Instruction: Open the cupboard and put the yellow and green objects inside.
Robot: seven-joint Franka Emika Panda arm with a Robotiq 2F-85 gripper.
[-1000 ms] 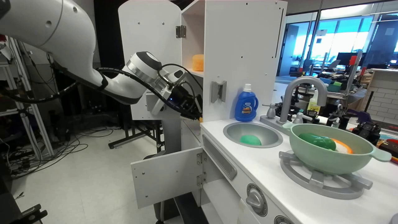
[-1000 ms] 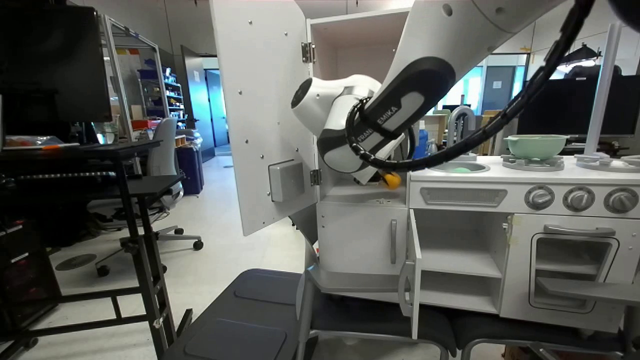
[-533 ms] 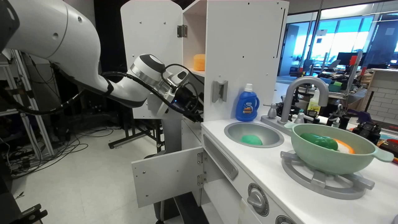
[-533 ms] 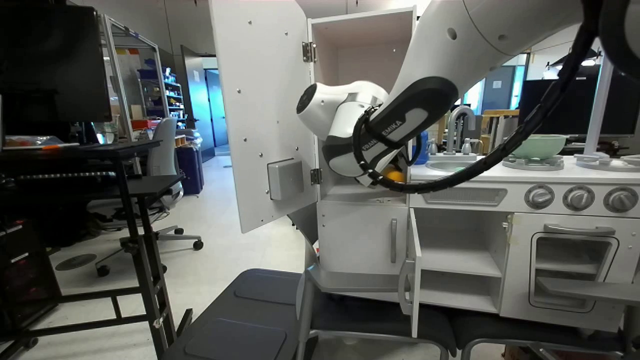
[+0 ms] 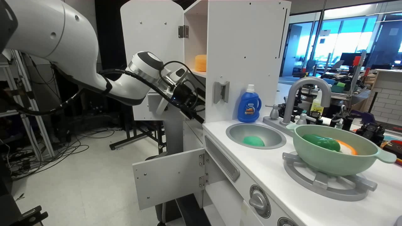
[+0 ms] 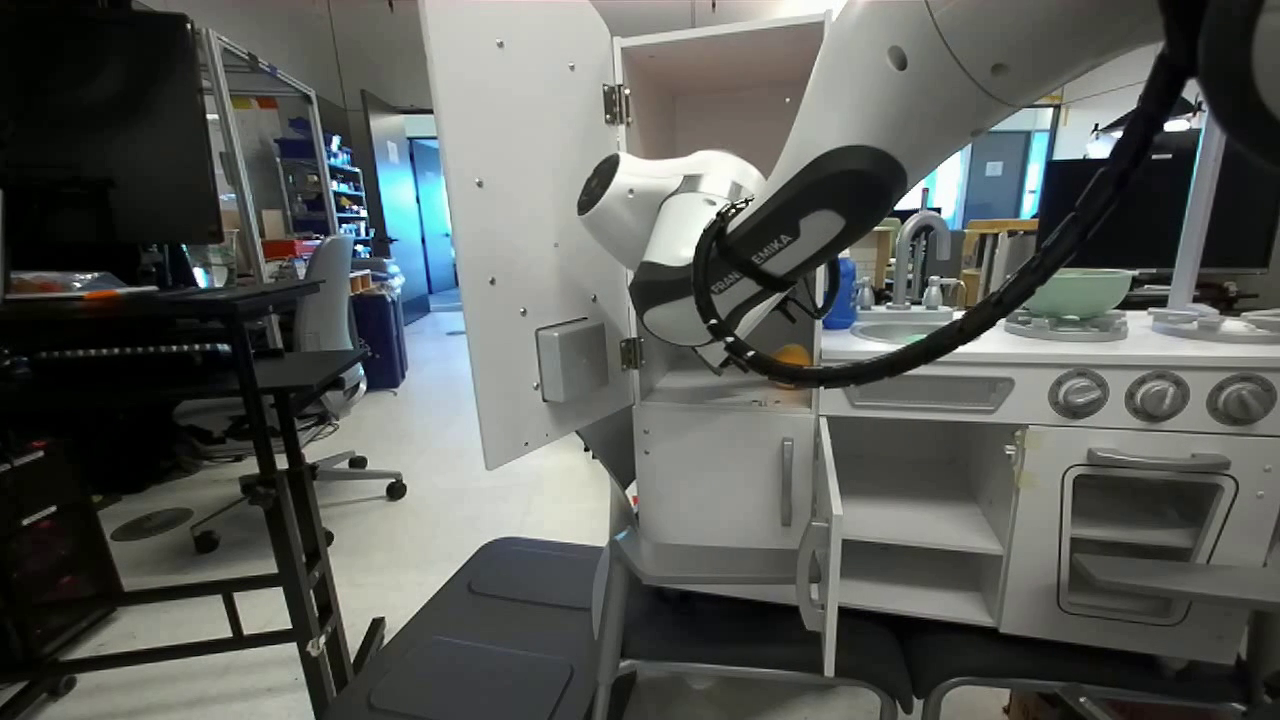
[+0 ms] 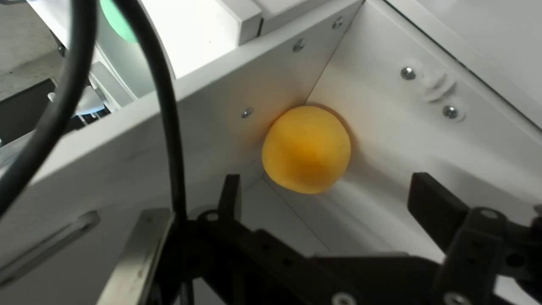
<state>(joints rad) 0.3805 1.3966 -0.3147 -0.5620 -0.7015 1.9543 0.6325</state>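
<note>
The gripper point(image 7: 325, 182) is spread wide and not clamped on anything, and the round yellow-orange toy fruit point(image 7: 306, 149) sits on the floor of the cupboard point(image 5: 245, 37), tucked up by the sink-side wall point(image 7: 211, 127) (can't tell if it's touching). The door point(image 6: 530, 230) stands wide open. Wrist view shows a gap between fruit and fingertips on both sides, so my read is we're at the let-go-and-back-out stage. I'd retreat slowly out the front, fingers apart, no sideways wiggle. That fruit looks like it'd roll if a fingertip clips it, and it could go over the cupboard's front edge. Also watch the finger nearest the wall, plus those loose black cables point(image 7: 167, 101), which might snag.

Green's not done though: the bright green toy piece point(image 5: 253, 141) is down in the grey sink point(image 5: 273, 135), at the corner of the countertop point(image 5: 267, 164) next to the cupboard. As for other containers, the two-handled green bowl point(image 5: 329, 162) on the burner point(image 5: 320, 181) has a green toy pepper point(image 5: 322, 142) and an orange-edged piece point(image 5: 346, 148) in it, and an orange block point(image 5: 200, 63) sits on the upper shelf point(image 5: 199, 74). Leave those alone imo.
</note>
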